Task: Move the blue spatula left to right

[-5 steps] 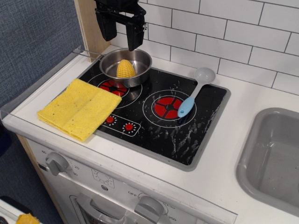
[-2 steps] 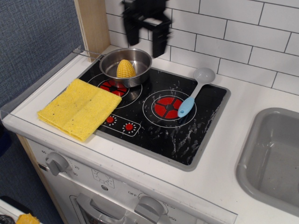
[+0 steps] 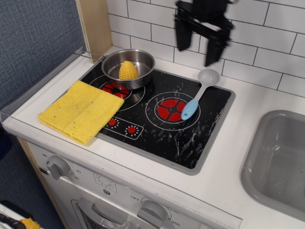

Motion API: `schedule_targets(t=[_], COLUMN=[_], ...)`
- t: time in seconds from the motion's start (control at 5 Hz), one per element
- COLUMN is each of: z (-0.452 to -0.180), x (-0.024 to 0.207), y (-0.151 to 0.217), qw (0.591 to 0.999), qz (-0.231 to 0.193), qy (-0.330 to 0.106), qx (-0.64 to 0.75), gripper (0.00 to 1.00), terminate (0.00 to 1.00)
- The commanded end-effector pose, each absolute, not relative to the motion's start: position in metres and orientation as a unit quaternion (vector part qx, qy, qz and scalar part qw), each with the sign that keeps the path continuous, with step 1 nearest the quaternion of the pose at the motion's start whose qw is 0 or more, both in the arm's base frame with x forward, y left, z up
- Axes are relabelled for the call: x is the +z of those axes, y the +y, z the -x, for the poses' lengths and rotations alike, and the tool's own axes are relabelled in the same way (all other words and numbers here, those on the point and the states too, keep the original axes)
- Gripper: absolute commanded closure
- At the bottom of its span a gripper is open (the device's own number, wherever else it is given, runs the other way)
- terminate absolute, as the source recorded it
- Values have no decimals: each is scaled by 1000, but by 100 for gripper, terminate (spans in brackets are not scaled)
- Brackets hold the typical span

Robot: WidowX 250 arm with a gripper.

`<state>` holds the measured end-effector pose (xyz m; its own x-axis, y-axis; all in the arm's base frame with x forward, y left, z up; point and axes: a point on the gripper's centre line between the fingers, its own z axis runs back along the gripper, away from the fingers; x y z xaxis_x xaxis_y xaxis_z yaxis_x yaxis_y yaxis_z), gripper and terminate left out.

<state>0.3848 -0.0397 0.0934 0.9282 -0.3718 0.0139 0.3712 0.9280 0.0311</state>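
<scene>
Yellow cloth (image 3: 81, 110) lies at the front left of the counter. Blue spatula (image 3: 197, 96) lies on the stove (image 3: 162, 129), handle on the right burner, grey head toward the back edge. Pan (image 3: 129, 68) with corn (image 3: 128, 70) sits back left. Gripper (image 3: 198, 55) hangs just above the spatula head, fingers spread, holding nothing.

Glossy black hob (image 3: 157, 129), shiny metal pot (image 3: 143, 71), matt plastic blue spatula (image 3: 196, 98)

White surface (image 3: 248, 119) carries black hob (image 3: 162, 119) at centre; yellow cloth (image 3: 82, 110) left, overlapping hob edge; grey sink (image 3: 279, 160) right.
</scene>
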Motion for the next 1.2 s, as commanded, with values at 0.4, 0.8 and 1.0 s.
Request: schedule_targets(t=[0.4, 0.8, 1.0], z=[-363, -363, -363], x=[51, 40, 35], y=[-33, -23, -15], qw=[995, 996, 996], qz=[-66, -41, -16], qy=[38, 50, 73], qx=[-72, -60, -48], gripper=[0, 0, 0], terminate=[0, 0, 0])
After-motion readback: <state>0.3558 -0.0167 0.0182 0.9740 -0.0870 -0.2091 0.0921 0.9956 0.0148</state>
